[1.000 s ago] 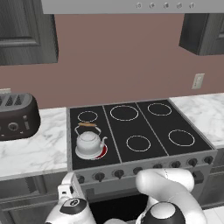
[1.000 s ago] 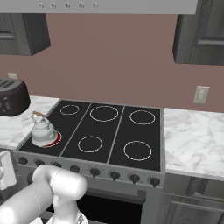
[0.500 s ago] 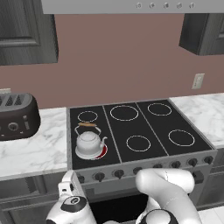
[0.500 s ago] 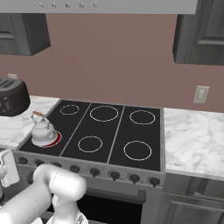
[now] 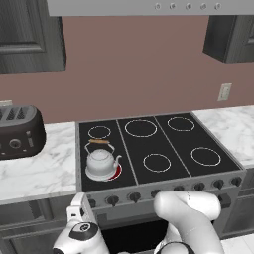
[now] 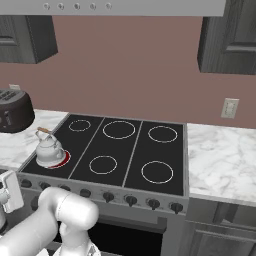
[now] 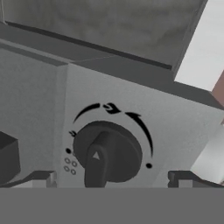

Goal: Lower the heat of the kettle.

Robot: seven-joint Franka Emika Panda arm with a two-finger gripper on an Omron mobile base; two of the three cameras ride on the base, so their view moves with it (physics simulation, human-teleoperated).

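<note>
The shiny silver kettle (image 5: 100, 162) (image 6: 49, 150) with orange-brown handle bar stands upright on the red-glowing front-left burner, spout pointing right.

Kettle (image 5: 100, 161): shiny silver, orange-brown handle bar, on a red-glowing burner (image 5: 115, 172). Stove (image 5: 163, 144): black top, white ring outlines, grey front. Knob (image 7: 106, 153): black with a white triangle mark. Counter (image 5: 37, 166): white-grey marble. Toaster (image 5: 20, 132): dark. Wall (image 5: 139, 69): dusty reddish brown.

Kettle (image 5: 101, 162): on front-left burner (image 5: 115, 172) of stove (image 5: 163, 144).
Toaster (image 5: 19, 132): on counter (image 5: 42, 166), left of stove.
Knob row (image 5: 154, 193): stove front, below burners.
Knob (image 7: 106, 153): centre of hand view, on stove's front panel.
Outlet (image 5: 224, 92): wall, behind right counter.
</note>
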